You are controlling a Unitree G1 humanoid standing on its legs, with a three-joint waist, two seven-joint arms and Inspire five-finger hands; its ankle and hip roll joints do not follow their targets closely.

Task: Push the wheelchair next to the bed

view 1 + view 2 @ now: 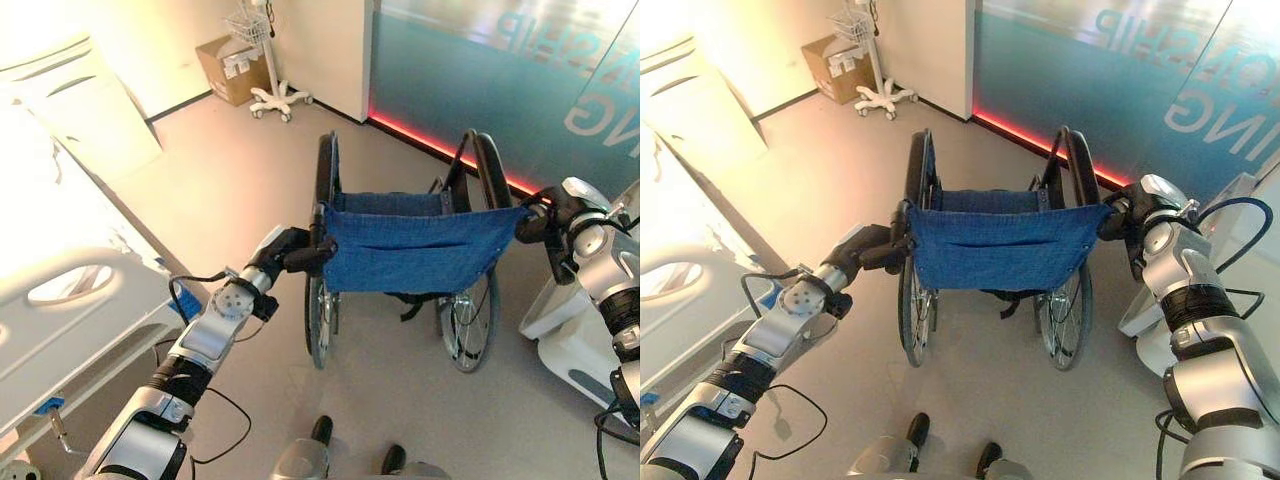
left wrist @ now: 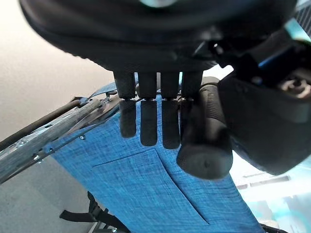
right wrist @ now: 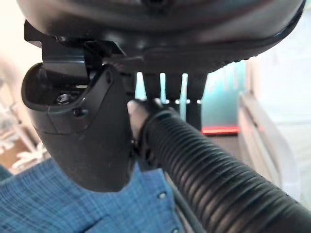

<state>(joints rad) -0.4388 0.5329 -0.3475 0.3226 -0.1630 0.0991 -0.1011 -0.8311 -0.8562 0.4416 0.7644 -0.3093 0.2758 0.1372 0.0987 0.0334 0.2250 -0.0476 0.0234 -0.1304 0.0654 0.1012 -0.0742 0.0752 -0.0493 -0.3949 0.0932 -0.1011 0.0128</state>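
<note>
The wheelchair (image 1: 415,245) with a blue cloth back stands right in front of me, its back facing me and its large wheels on the grey floor. My left hand (image 1: 288,250) is shut on the left push handle (image 2: 204,141), which sits between thumb and fingers. My right hand (image 1: 545,215) is shut on the ribbed right push handle (image 3: 209,165). The white bed (image 1: 80,300) with its side rail lies along the left, a short way from the wheelchair's left wheel.
A cardboard box (image 1: 232,65) and a white wheeled stand (image 1: 275,95) are at the far wall. A glass wall with a red floor strip (image 1: 440,145) runs behind the wheelchair. A white machine base (image 1: 560,340) stands close on the right.
</note>
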